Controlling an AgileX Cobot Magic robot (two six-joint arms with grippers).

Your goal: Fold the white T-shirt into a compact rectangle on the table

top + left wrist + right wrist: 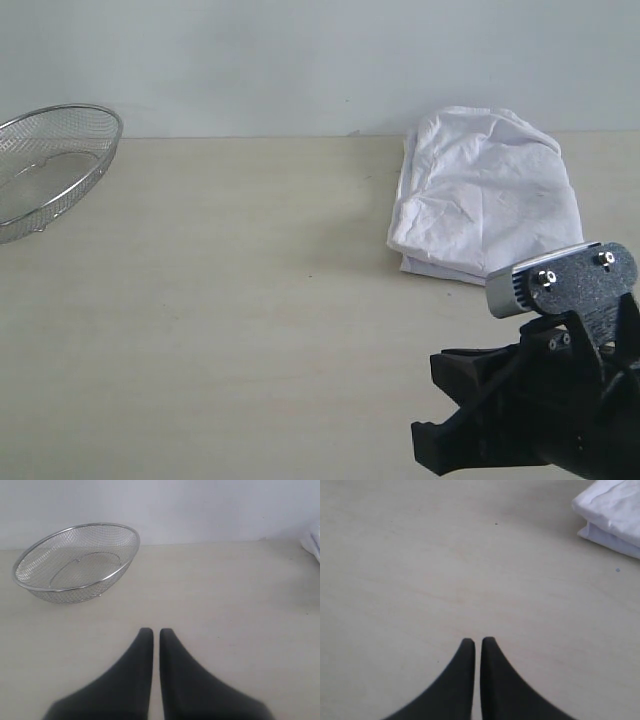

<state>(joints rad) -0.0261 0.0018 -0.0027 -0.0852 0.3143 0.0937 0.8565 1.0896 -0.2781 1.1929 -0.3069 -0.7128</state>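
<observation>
At table (250, 300) edge, folded white T-shirt (485, 195)

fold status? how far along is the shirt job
Done: the soft white cotton T-shirt lies folded in layers as a compact, slightly rumpled bundle on the pale beige wood-grain table. In hand: nothing; the left gripper and right gripper are both shut, empty and clear of the cloth. Left: little, it seems; perhaps squaring the rounded far edge.
</observation>
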